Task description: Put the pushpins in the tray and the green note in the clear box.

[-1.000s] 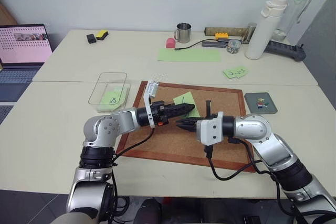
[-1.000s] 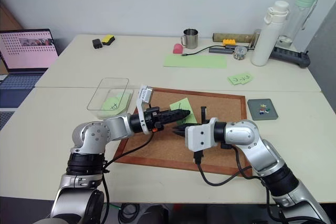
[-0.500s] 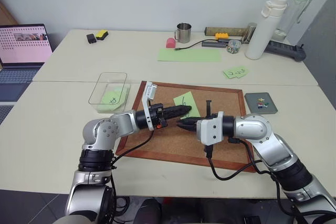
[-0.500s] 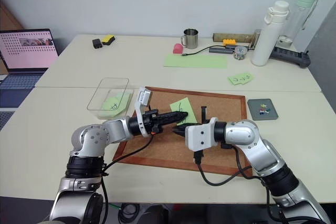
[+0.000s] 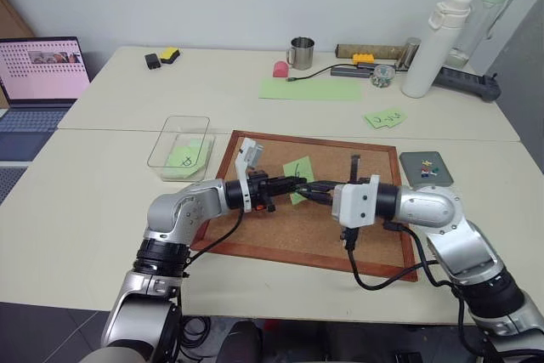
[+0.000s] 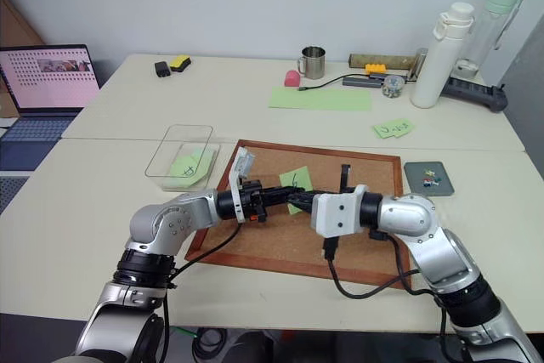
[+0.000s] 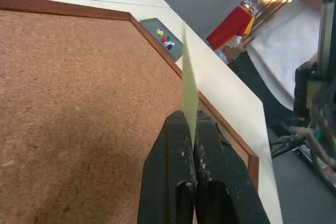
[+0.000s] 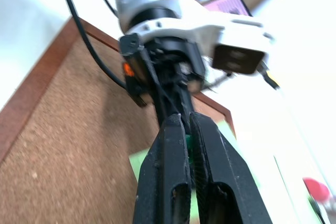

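The green note (image 5: 299, 167) stands edge-up over the cork board (image 5: 280, 231). My left gripper (image 5: 297, 182) is shut on its lower edge, and the thin sheet (image 7: 189, 82) rises from between the fingers. My right gripper (image 5: 306, 193) points at the left one, tips nearly touching, and is shut. A small dark green bit shows between its fingertips (image 8: 178, 129); I cannot tell what it is. Several pushpins (image 5: 427, 167) lie in the grey tray (image 5: 415, 178), right of the board. The clear box (image 5: 180, 120), left of the board, holds another green note.
A laptop (image 5: 42, 70) sits at the far left. At the back of the table are a mug (image 5: 299, 53), a large green sheet (image 5: 310, 88), a white bottle (image 5: 429, 44) and loose green notes (image 5: 382, 116). A person in white (image 7: 294, 51) is beyond the table's right edge.
My left gripper has closed on the green note, which was already up off the board. My right gripper has drawn back slightly to the right.
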You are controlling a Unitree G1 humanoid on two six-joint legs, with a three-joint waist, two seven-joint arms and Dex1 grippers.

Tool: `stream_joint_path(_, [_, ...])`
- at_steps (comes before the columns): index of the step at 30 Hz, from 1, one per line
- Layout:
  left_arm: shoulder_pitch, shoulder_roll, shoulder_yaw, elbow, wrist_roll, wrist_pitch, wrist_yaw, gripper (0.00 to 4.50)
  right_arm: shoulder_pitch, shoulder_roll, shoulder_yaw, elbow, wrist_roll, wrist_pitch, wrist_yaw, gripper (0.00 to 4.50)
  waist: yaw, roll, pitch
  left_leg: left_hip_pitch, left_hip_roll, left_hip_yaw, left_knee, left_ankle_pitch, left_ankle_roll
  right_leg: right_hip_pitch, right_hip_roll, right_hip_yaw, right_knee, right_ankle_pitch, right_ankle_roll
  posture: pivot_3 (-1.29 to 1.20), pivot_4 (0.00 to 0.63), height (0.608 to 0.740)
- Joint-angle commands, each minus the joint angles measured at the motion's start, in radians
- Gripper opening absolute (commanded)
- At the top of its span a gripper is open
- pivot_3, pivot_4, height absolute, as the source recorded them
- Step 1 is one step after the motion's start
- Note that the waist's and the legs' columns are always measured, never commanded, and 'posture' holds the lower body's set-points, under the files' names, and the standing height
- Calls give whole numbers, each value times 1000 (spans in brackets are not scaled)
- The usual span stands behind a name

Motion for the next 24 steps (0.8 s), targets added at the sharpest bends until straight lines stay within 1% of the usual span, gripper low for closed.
stream_joint_path(1, [-60, -14, 20, -48, -15, -32, -28, 4, 76, 29, -152, -54, 91, 87, -101, 0, 0, 0, 0, 0, 0, 0, 0, 0, 0, 0, 0, 0, 0, 0, 0, 0, 150, 740])
stream_joint_path(2, [-74, -16, 23, -69, -21, -34, -30, 4, 88, 57, -219, -52, 132, 155, -151, 0, -1, 0, 0, 0, 0, 0, 0, 0, 0, 0, 0, 0, 0, 0, 0, 0, 150, 740])
stream_joint_path(4, [-101, -23, 33, -98, -36, -32, -27, 4, 97, 78, -313, -30, 179, 241, -212, 0, -2, -1, 0, 0, 0, 1, 0, 0, 0, 0, 0, 1, 0, 0, 0, 0, 150, 740])
stream_joint_path(5, [-111, -19, 18, -120, -21, -55, -39, 4, 99, 85, -363, -7, 200, 288, -242, 0, -2, -1, 0, 0, 0, 1, 0, 0, 0, 0, 0, 1, 1, 0, 0, 0, 150, 740])
stream_joint_path(9, [-122, 2, -81, -210, 80, -187, -103, 4, 70, 112, -544, 99, 275, 465, -377, 0, -1, -1, 0, 0, 0, 1, 0, 0, 0, 0, 0, 1, 0, 0, 0, 0, 150, 740])
stream_joint_path(12, [-98, 23, -178, -252, 187, -335, -164, 4, 34, 110, -626, 204, 307, 544, -442, 0, -2, 0, 0, 1, 0, 2, -2, 0, 0, 0, 0, 2, 0, 0, 0, 0, 150, 740])
stream_joint_path(16, [-74, 19, -262, -255, 281, -476, -210, 4, -10, 97, -675, 348, 341, 602, -477, 0, -6, 1, 0, 2, 0, 6, -3, 0, 0, -1, 0, 5, 0, 0, 0, 0, 150, 740])
stream_joint_path(20, [-82, -1, -286, -224, 320, -532, -215, 4, -66, 96, -686, 446, 377, 629, -481, 0, -6, 1, 1, 2, 0, 7, -3, -1, 1, -1, 0, 5, 1, 0, 0, 0, 150, 740])
stream_joint_path(21, [-85, -3, -288, -215, 329, -542, -217, 0, -78, 96, -682, 466, 379, 629, -483, 261, -6, 1, 1, 2, 0, 7, -3, -2, 3, -1, 0, 6, 1, 0, 0, 0, 150, 740])
stream_joint_path(23, [-84, -4, -295, -205, 349, -562, -220, 0, -97, 98, -672, 509, 388, 634, -475, 583, -7, 2, 1, 2, 0, 7, -2, -2, 4, -1, 0, 5, 1, 0, 0, 0, 150, 740])
stream_joint_path(24, [-82, -1, -296, -201, 356, -569, -222, 0, -104, 99, -667, 533, 386, 624, -472, 889, -6, 2, 1, 2, 0, 7, -2, -2, 4, -1, 1, 5, 1, 0, 0, 0, 150, 740])
